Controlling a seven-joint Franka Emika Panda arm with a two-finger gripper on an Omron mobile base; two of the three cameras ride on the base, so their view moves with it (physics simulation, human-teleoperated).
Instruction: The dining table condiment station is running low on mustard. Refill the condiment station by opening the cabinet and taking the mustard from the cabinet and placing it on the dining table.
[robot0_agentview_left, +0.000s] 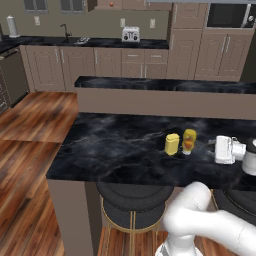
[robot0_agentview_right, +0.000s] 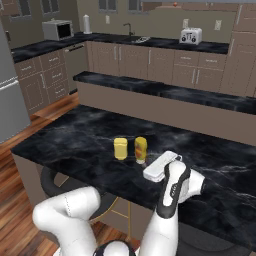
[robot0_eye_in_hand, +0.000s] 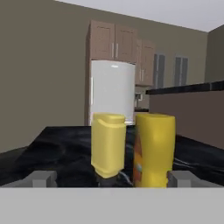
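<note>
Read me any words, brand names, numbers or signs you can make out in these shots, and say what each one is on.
No text can be read anywhere.
Mustard: an orange-red label shows on its side, too blurred to tell any words.
Plain yellow container beside it: no label, no writing.
Toaster, microwave and fridge: no legible markings.
</note>
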